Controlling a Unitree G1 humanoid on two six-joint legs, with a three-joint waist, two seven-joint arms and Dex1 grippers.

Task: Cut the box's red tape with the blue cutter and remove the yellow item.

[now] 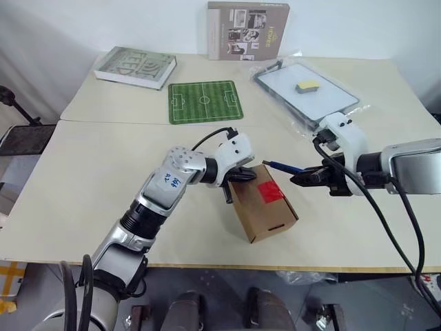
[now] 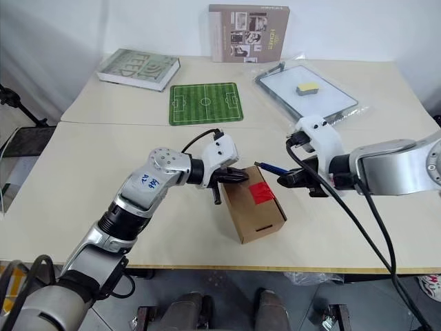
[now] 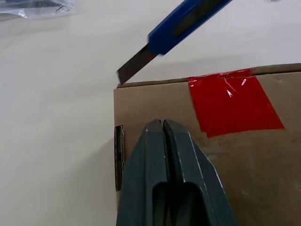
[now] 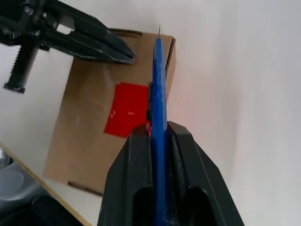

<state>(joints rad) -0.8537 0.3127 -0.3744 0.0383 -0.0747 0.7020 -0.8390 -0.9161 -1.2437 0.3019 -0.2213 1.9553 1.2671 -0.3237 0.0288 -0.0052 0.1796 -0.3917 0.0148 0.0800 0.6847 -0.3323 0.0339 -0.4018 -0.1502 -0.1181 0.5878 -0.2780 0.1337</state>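
Note:
The brown cardboard box (image 1: 258, 214) lies near the table's front edge, with the red tape (image 1: 271, 191) square on its top face. My left gripper (image 3: 161, 123) is shut, its fingertips pressed on the box top beside the tape. My right gripper (image 4: 158, 127) is shut on the blue cutter (image 4: 158, 84). The cutter reaches in from the right, and its bare blade (image 3: 136, 65) has its tip at the box's far top edge, off to one side of the tape. The yellow item is in view.
At the back stand a grey printed carton (image 1: 248, 31), a book (image 1: 136, 67) and a green football-pitch mat (image 1: 204, 101). A whiteboard in a plastic bag (image 1: 329, 103) carries a yellow sponge (image 1: 307, 86). The table's front edge runs just below the box.

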